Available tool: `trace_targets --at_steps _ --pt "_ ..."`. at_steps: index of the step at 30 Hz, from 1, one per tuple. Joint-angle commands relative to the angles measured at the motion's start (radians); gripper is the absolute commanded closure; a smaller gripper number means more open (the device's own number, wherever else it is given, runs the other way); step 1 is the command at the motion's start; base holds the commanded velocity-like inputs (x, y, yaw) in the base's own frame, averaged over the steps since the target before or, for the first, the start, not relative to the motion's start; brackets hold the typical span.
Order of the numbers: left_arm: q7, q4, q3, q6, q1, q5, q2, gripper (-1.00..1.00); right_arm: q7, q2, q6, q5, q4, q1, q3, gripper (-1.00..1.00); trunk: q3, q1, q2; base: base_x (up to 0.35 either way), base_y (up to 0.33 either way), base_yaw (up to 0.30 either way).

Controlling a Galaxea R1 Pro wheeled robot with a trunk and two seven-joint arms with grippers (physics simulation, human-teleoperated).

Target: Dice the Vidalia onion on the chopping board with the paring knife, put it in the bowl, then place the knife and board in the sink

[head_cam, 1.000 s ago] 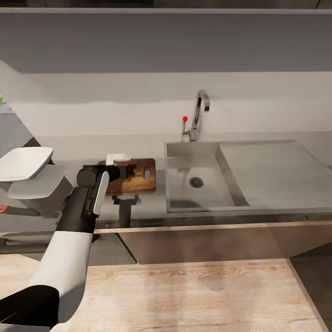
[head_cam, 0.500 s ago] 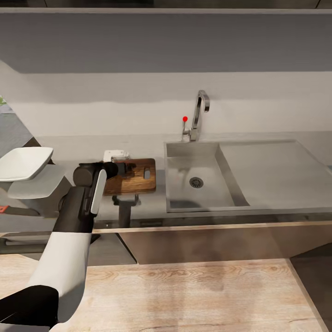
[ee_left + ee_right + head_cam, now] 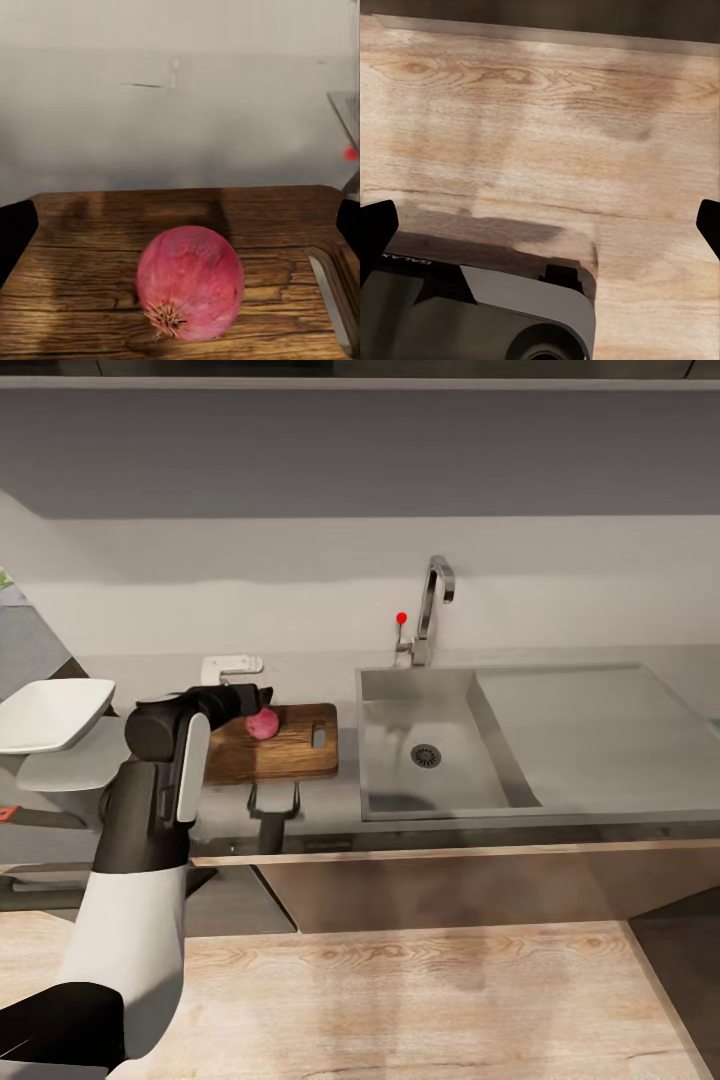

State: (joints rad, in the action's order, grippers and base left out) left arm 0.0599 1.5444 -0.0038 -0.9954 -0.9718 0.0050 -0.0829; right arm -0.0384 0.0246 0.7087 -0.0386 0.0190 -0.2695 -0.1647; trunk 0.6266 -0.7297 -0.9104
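Onion (image 3: 190, 283): one, pinkish-red, root end toward the left wrist camera, seen resting on the chopping board (image 3: 97, 247); in the head view the onion (image 3: 264, 724) lies on the board's left part, free of any grip.

Chopping board (image 3: 275, 745): one, dark brown wood, laid flat on the desk (image 3: 300, 675) just left of the sink (image 3: 500, 730), its handle slot toward the sink side.

Left pincer (image 3: 180, 225): spread wide; one dark fingertip is seen at each side edge of the left wrist view, with the onion between them and apart from both. In the head view the left arm is reached over the desk's near edge, its wrist at the board's left end.

Right pincer (image 3: 540, 225): spread wide, nothing held; two dark fingertips are seen at the edges of the right wrist view, over wooden floor (image 3: 547, 112) and part of the robot's dark base (image 3: 472, 307).

Bowl (image 3: 50, 712): one, white, shallow, seen at the far left of the head view, well apart from the board.

Sink: one steel basin with one drain, one faucet (image 3: 432, 610) behind it, one red knob (image 3: 401, 618) beside the faucet.

The small white thing seen beyond the board is part of the left pincer.
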Motion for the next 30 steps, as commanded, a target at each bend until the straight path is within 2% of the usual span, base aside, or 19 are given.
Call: trace_targets --at_steps 1,6,30 --pt "0.005 0.002 -0.001 -0.004 -0.001 0.001 -0.001 -1.0 -0.004 0.0 0.003 -0.004 -0.001 0.0 -0.003 -1.0 0.001 0.0 -0.001 0.0 0.0 0.0" --pt "0.005 0.005 -0.006 -0.004 -0.001 0.001 -0.001 -1.0 -0.004 0.0 0.003 -0.004 -0.001 0.0 -0.003 -1.0 0.001 0.0 -0.001 -0.175 0.0 0.0" --pt "0.005 -0.034 -0.015 -0.004 -0.001 0.007 -0.007 -1.0 -0.004 0.001 0.003 -0.004 -0.001 0.0 -0.003 -1.0 0.001 0.0 -0.001 -0.323 0.0 0.0"
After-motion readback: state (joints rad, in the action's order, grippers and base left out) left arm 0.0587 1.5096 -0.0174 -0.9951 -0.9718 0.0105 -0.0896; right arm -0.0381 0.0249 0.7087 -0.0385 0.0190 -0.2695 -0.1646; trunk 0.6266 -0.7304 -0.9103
